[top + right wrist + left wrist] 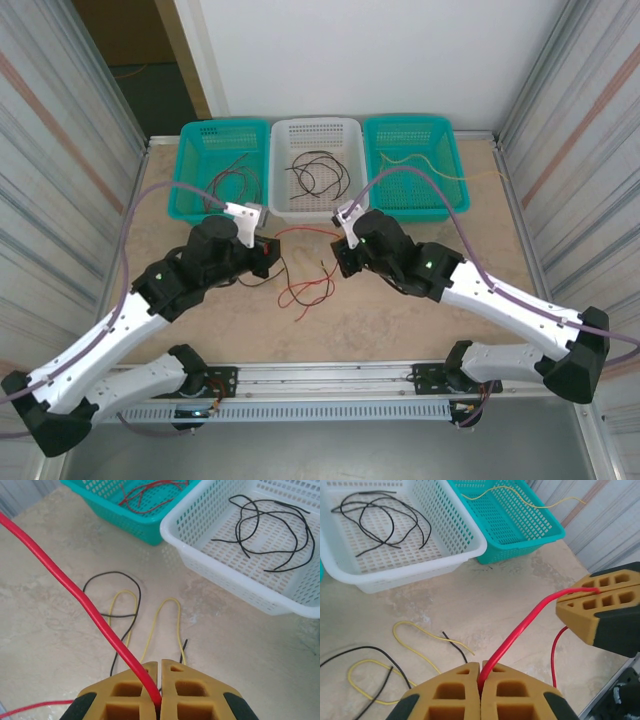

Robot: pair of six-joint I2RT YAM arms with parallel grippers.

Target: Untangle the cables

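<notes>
One red cable (520, 628) spans between the left pincer (480, 680) and right pincer (159, 680), both clenched on it, above the table's (50, 630) middle near the white basket (215, 567), probably to draw it clear of the yellow cable (169, 599) and black cable (112, 573) lying beneath.

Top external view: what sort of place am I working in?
Probably a lab robot test cell: a tabletop fenced by corrugated metal panels, with a white basket flanked by a left teal basket and a right teal basket at its far edge.
</notes>
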